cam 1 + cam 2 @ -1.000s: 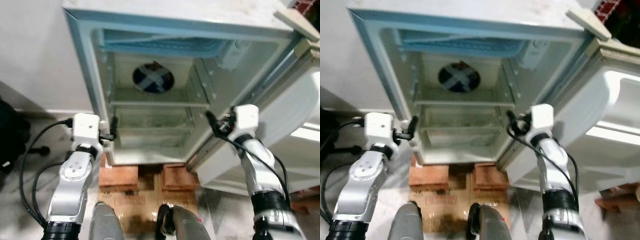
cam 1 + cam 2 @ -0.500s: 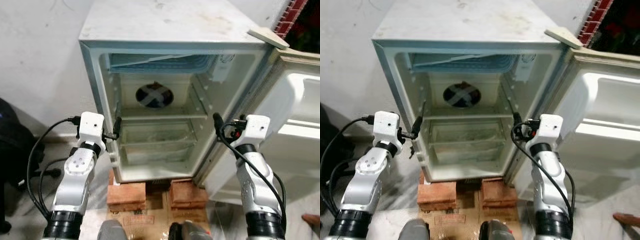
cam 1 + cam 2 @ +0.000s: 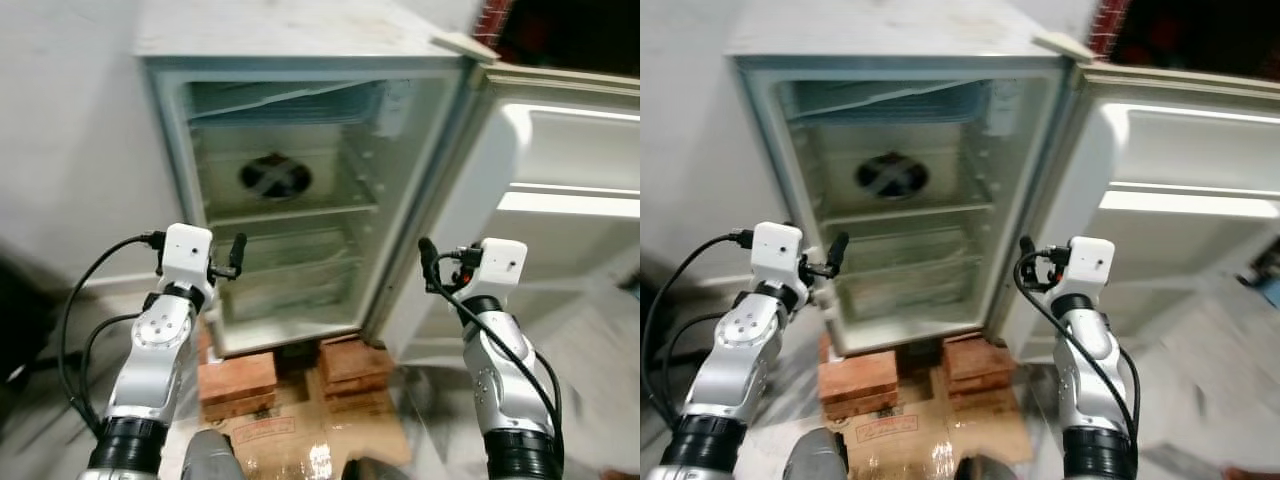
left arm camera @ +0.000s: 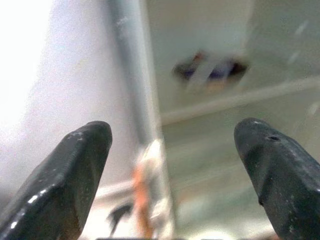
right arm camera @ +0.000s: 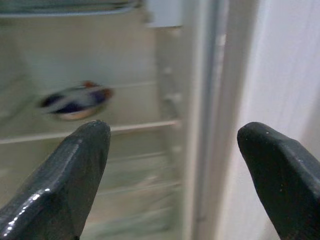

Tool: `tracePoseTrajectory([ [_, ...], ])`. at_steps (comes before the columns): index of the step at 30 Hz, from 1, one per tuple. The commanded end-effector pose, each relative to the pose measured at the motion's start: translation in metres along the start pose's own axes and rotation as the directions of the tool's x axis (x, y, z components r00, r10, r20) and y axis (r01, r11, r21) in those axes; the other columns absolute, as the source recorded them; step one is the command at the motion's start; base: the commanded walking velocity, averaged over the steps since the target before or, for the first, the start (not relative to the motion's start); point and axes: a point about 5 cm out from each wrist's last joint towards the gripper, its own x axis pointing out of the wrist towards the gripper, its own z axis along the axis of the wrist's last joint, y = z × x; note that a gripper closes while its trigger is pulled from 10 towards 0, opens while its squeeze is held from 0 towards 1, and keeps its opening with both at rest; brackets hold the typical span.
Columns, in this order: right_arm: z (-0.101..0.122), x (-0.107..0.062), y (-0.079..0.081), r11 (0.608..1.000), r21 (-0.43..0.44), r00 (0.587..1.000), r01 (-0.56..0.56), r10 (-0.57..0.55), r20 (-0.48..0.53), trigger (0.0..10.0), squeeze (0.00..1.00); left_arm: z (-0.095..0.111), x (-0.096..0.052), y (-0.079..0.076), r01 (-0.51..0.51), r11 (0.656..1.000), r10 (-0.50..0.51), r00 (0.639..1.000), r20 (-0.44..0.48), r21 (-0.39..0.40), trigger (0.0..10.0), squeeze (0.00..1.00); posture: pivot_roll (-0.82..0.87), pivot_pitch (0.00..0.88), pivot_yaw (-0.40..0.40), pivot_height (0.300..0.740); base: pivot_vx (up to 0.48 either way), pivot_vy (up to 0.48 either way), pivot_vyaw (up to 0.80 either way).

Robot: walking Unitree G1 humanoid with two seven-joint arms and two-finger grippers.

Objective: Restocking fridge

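Nearest, flattened cardboard (image 3: pixel 300 440) on the floor, with two stacks of bricks (image 3: pixel 236 378) on it propping up the fridge (image 3: pixel 290 190). Above those, both arms raised at about the same height: left gripper (image 3: pixel 237 252) just in front of the fridge's left edge, fingers (image 4: pixel 75 175) spread wide and holding nothing; right gripper (image 3: pixel 425 258) near the hinge side, between cabinet and open door (image 3: pixel 560 200), likewise spread and empty. Judging by this, the step in hand looks like backing away after putting an item in: fridge already open, one item already on the shelf, no other goods to be seen anywhere around. Next move probably calls for finding any more items to load, which may mean turning or stepping away, then bringing one back to a shelf without knocking the door. Farther in, the fridge itself: small, white, standing against a pale wall, door swung fully out to the robot's right. Interior nearly bare and somewhat worn, a glass shelf (image 3: pixel 295 212) across the middle and a clear drawer (image 3: pixel 290 270) below it. At the top, a bluish freezer flap (image 3: pixel 290 95) hanging a little crooked. On the middle shelf, a round dark bowl-like item (image 3: pixel 274 177). Door's inner racks pale and hard to make out in the glare.
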Motion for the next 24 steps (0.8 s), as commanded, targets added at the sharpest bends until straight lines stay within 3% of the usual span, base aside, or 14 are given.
tracePoseTrajectory([
  [1, 0.0044, 0.0, -0.0057, 1.0, -0.007, 0.999, 0.03, -0.03, 0.016, 10.0, 0.0, 0.0162, 0.0069, -0.0039, 0.038, 0.999, -0.039, 0.997, 0.064, 0.01, 10.0, 0.0, 0.1, 0.0, -0.052, 0.74, 0.0, 0.0, 0.0],
  [7, 0.0047, -0.0013, -0.0093, 0.998, -0.014, 0.998, 0.057, -0.057, 0.012, 10.0, 0.0, 0.0169, 0.0084, -0.0067, 0.099, 0.995, -0.099, 0.992, 0.083, 0.001, 10.0, 0.0, 0.09, 0.0, -0.052, 0.74, 0.0, -0.05, 0.0],
  [15, 0.0042, 0.0007, -0.0143, 0.997, -0.019, 0.997, 0.072, -0.072, 0.009, 10.0, 0.0, 0.0166, 0.0115, -0.0033, 0.096, 0.995, -0.095, 0.992, 0.083, -0.003, 10.0, 0.0, 0.09, 0.0, -0.051, 0.74, 0.061, -0.399, -0.71],
  [24, 0.0059, 0.0054, -0.0117, 0.998, -0.028, 0.998, 0.054, -0.053, 0.019, 10.0, 0.0, 0.0136, 0.0109, -0.0057, 0.104, 0.995, -0.103, 0.991, 0.082, -0.004, 10.0, 0.0, 0.1, 0.0, -0.053, 0.74, 0.0, -0.417, 0.0],
])
